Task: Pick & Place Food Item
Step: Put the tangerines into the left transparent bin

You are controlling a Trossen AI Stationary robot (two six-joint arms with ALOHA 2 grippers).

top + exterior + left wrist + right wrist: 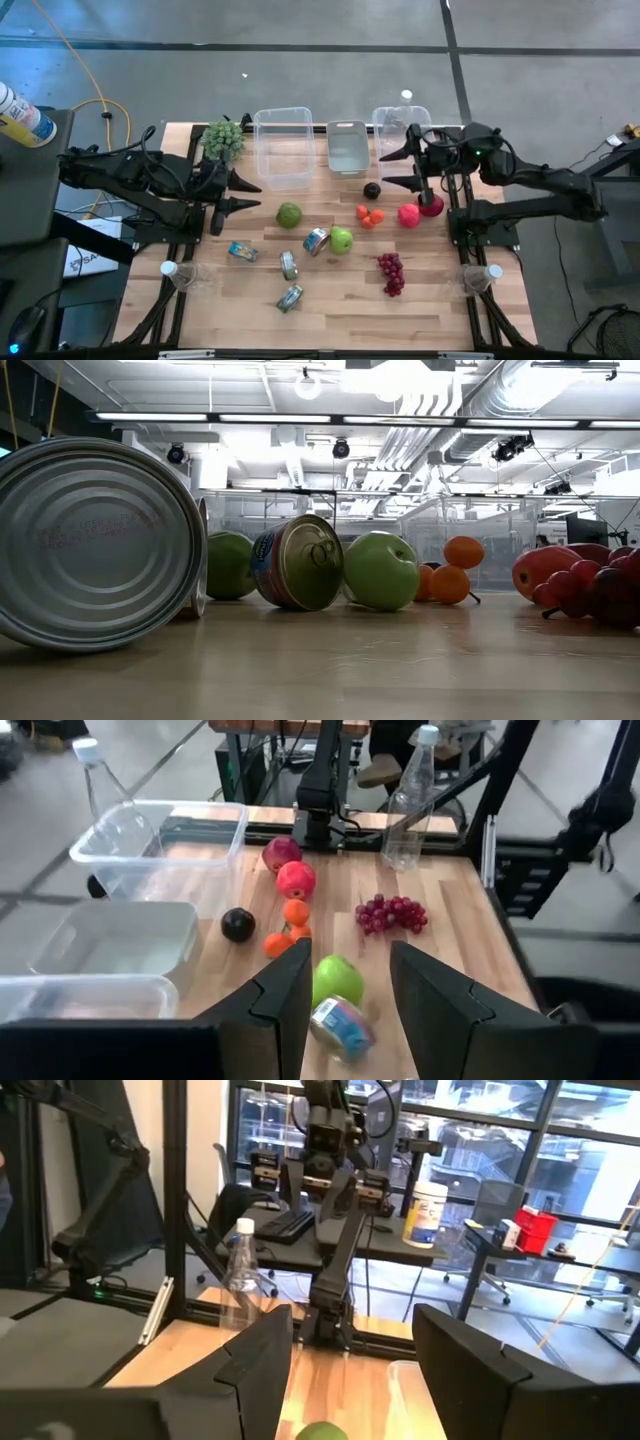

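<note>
The wooden table [330,300] held the food spread across its middle, and the grey tray [347,147] at its far edge served as a handy landmark. A clear bin [282,145] stood just left of the tray, and a second clear bin [400,130] just right of it. A small green leafy plant stood just left of the left bin, near the table's far left corner.

In front of the tray sat a dark plum [372,190]. Nearer still lay a small cluster of orange fruits [370,215], with a red apple [408,215] to its right. A green apple [341,240] rested toward the front from the tray, touching or just beside a tipped can [316,241]. Another green fruit [289,214] lay left of that can. Red grapes [391,272] lay well in front of the tray and to the right. Three more cans [288,265] lay toward the front left.

The left gripper [252,195] hovered left of the tray, beside the left bin, its fingers parted and holding nothing. The right gripper [390,168] hung just right of the tray, its fingers likewise apart and empty, above the table near the plum.
</note>
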